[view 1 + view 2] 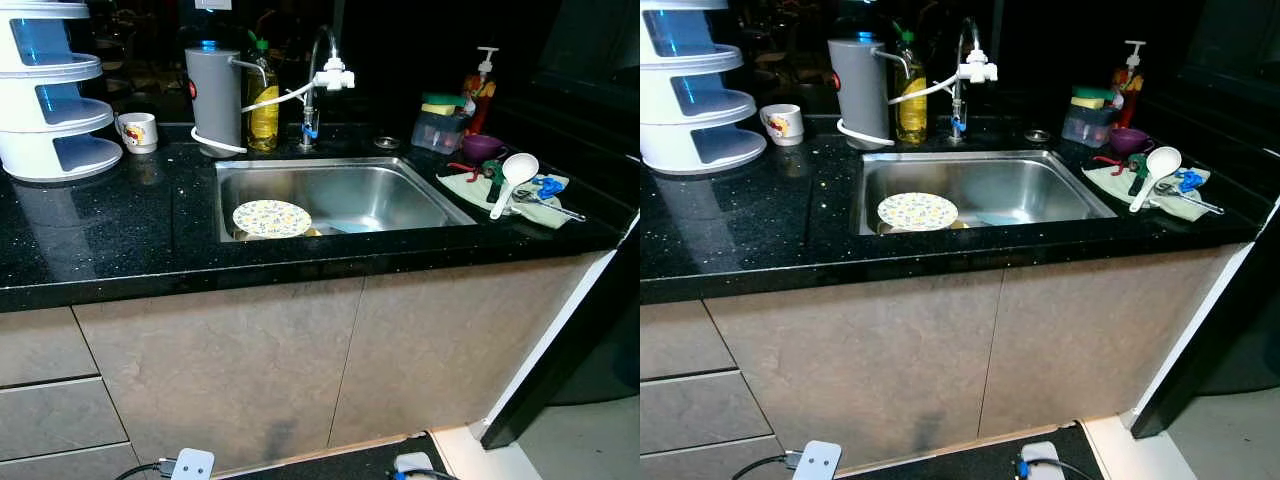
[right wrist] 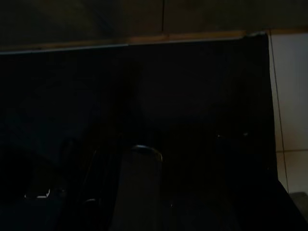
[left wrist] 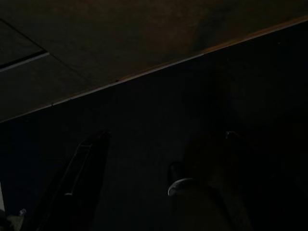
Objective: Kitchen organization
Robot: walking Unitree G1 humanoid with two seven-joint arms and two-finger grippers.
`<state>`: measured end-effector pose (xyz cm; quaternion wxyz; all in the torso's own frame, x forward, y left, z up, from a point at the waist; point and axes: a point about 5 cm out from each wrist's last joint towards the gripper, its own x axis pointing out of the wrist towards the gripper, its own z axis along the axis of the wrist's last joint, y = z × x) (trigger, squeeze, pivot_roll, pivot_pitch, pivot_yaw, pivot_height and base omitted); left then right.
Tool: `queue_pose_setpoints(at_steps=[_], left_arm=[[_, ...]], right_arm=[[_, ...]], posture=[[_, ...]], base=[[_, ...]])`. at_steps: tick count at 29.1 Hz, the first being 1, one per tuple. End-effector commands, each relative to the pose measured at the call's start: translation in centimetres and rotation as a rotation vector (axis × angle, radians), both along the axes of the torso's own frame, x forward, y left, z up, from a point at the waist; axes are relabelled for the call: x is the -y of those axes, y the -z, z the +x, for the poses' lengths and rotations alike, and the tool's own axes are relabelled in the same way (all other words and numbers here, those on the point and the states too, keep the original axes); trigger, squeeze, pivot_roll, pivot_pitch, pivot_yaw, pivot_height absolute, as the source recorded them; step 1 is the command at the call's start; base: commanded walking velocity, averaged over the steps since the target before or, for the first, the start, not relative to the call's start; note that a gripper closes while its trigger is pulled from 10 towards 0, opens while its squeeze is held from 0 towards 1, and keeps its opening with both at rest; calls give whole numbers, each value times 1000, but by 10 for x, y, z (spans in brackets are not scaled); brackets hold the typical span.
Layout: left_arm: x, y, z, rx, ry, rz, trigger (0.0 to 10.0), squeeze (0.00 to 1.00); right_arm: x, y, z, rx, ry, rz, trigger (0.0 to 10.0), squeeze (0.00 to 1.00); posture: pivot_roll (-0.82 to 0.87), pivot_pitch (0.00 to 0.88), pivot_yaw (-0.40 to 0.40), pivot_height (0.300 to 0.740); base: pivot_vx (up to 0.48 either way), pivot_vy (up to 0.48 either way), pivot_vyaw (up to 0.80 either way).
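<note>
Two head views show one scene: a speckled black stone counter holding a stainless steel sink, in whose basin a round, flower-patterned plate lies tilted against the near-left wall, the likeliest thing to be tidied. Behind the sink stand a grey cylindrical filter, a yellow oil bottle and a chrome tap; a tiered white rack and a mug sit at far left, while a white ladle and small utensils rest on a cloth at right. Risk, as a judgement: the glossy plate could slip from thin fingers and chip against steel. Left wrist view: very dark, the left gripper hangs idle beside the pale cabinet front; its jaws are open. Right wrist view: equally dark, the right gripper is moving; its jaws are open too.
</note>
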<state>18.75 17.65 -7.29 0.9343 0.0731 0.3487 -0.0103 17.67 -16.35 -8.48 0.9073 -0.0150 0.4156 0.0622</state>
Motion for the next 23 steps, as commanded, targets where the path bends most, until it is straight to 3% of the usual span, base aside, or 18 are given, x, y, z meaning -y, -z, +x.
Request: queue_pose_setpoints(at_steps=[1,7,16,23], left_arm=[[1,-1,1,13,4,-24,10000,0],[-8,-3,3,25,-39,35,10000,0],[1,-2,-7,49,13,-12,10000,0],[-1,-4,-4,56,11,-4,10000,0]], right_arm=[[3,-1,1,12,16,-3,10000,0],[1,-1,1,12,-6,16,10000,0],[6,-3,1,37,34,29,10000,0],[1,0,-7,35,38,41,10000,0]], posture=[[-47,47,-66,740],[-57,98,-78,740],[-63,235,-75,740],[-59,259,-74,740]], base=[[0,0,0],[0,0,0],[0,0,0],[0,0,0]])
